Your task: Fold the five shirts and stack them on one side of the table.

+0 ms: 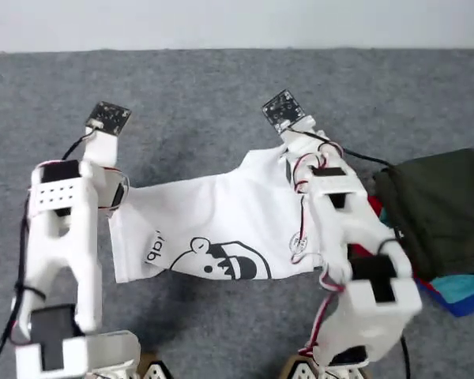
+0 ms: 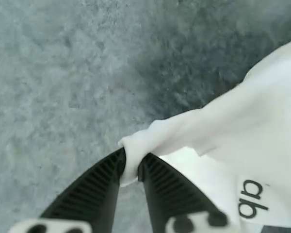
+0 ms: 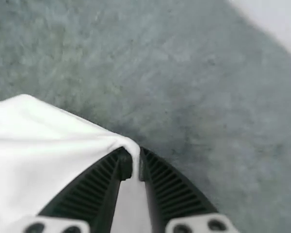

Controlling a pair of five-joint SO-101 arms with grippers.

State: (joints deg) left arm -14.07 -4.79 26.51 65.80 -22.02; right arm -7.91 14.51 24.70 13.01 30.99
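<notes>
White shirt [image 1: 221,213] lies spread across the centre of the grey worktop [image 1: 221,95] in the high view. Its black cartoon print [image 1: 221,260] and lettering run along the lower edge.

Left gripper [image 2: 132,164] is clamped on a bunched fold at the shirt's left edge. The fabric sticks out between the black ribbed fingers [image 2: 102,179].

Right gripper [image 3: 134,164] is clamped on a corner of the shirt, at the cloth's upper right in the high view. The corner peaks into a point.

The arms flank the shirt, left arm at frame left and right arm at frame right.

At the right edge of the high view, a folded dark green shirt [image 1: 442,205] sits on top of blue cloth [image 1: 466,294] and red cloth [image 1: 376,212], just beside the right arm.
</notes>
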